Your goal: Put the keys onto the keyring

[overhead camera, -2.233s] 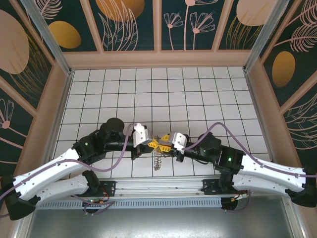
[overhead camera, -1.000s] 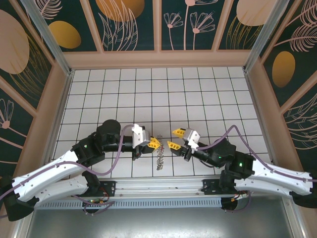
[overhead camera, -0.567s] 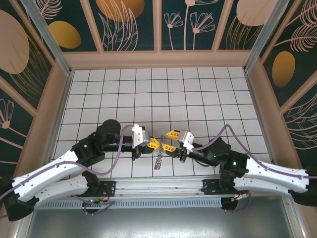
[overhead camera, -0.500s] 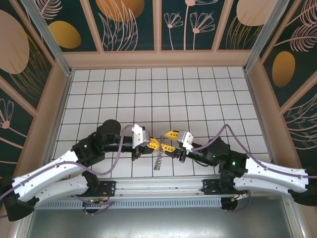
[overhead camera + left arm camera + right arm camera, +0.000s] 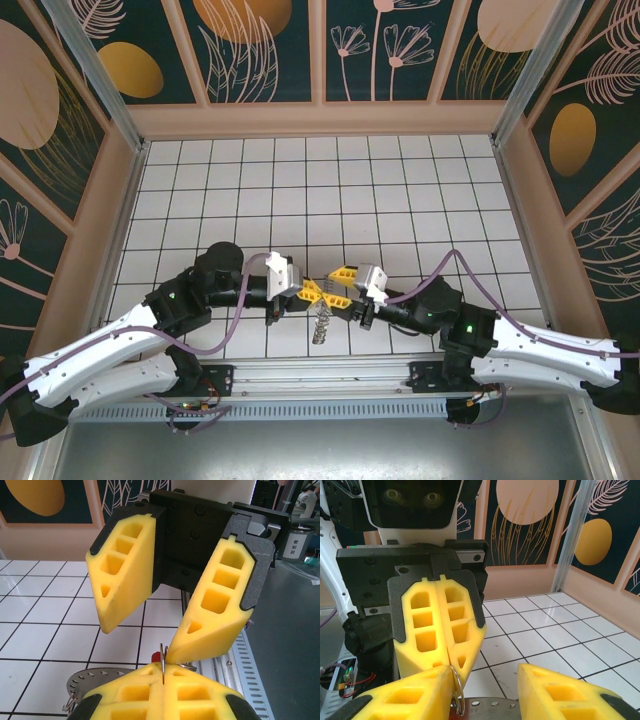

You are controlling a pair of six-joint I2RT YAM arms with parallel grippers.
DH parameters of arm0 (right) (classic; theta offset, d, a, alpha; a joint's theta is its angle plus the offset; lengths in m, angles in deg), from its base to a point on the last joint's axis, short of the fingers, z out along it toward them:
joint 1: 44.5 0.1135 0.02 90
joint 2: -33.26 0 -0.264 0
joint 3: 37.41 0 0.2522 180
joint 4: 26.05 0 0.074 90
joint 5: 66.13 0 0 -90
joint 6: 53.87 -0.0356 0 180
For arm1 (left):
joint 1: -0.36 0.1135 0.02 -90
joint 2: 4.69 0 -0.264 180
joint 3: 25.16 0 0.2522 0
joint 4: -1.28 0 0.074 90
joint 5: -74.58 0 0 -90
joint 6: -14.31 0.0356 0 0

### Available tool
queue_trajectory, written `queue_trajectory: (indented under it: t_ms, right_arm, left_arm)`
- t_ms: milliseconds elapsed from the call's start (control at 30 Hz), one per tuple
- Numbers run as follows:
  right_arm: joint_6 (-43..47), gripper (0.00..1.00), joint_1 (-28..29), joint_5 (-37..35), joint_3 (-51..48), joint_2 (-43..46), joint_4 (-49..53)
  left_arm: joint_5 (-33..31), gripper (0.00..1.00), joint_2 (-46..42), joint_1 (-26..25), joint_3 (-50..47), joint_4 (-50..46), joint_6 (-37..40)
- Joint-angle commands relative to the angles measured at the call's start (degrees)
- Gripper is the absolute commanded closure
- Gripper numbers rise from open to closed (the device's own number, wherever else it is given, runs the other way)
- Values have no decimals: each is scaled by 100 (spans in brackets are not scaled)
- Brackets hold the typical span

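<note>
Fingers of my left gripper (image 5: 162, 674) clenched on thin wire loop (image 5: 162, 656). Right gripper (image 5: 485, 672) fingers spread apart, straddling loop, one tip just beside it. Perforated grey keyring (image 5: 90, 680) hangs below loop. Key (image 5: 156, 656), red head showing, just beside loop; shaft hidden.

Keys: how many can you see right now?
1. A red-headed key peeks out just beyond the left gripper, beside the thin metal ring it pinches. More may be hidden below.
</note>
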Motion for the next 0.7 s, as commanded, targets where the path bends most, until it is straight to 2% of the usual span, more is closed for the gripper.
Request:
queue_trajectory:
  t_ms: [0,133,300,567,667]
  right_arm:
    - [-120,62,31,73,-6,-32,295]
    - [-117,67,29,40,57,4,685]
    - [-96,67,41,-119,131,65,1067]
    - [-165,64,54,73,70,70,1025]
    - [-131,68,53,49,81,80,1003]
  left_arm:
    - [98,100,-94,-27,142,355,67]
    - [84,100,-85,-25,165,336,87]
    - [63,100,-59,-26,183,328,106]
    - [84,100,-51,-21,225,303,108]
    - [90,100,-47,-23,228,292,120]
